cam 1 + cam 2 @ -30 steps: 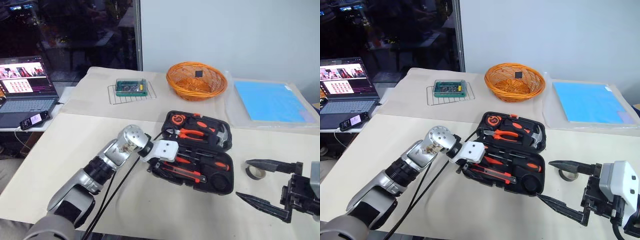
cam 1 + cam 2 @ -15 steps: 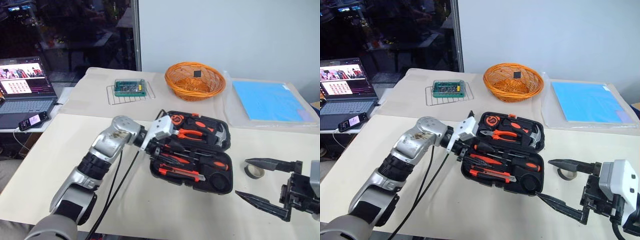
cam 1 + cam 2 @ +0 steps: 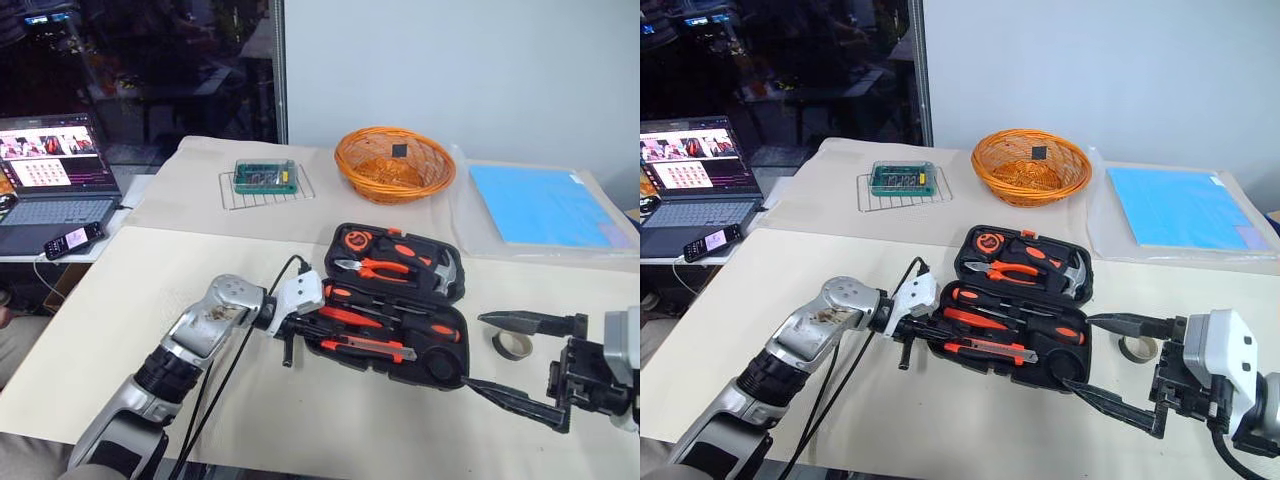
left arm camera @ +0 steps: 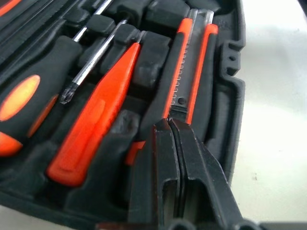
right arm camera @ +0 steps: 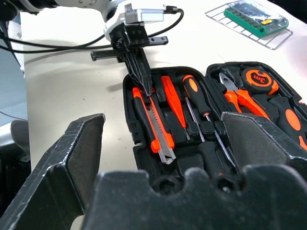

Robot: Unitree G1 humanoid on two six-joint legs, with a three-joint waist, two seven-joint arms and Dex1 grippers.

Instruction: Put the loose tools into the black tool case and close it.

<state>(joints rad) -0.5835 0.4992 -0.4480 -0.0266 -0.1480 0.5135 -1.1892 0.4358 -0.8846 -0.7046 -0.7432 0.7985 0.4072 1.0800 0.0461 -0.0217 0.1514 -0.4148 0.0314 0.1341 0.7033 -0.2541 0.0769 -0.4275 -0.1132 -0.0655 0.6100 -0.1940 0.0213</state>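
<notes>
The black tool case lies open on the table. Its near half holds the orange-and-black utility knife and the screwdrivers in their recesses. My left gripper is shut with nothing in it. Its tips rest inside the case's left end, beside the knife's butt. The greyish tape roll lies on the table just right of the case. My right gripper hangs wide open near that end, and the roll shows between its two fingers in the head views.
The case's far half holds pliers, a hammer and a tape measure. Behind it stand an orange wicker basket, a green box of bits on a wire rack and a blue sheet. A laptop and a phone sit at far left.
My left gripper has turned at the case's left end, and its fingers have shut. The right gripper has stayed put.
</notes>
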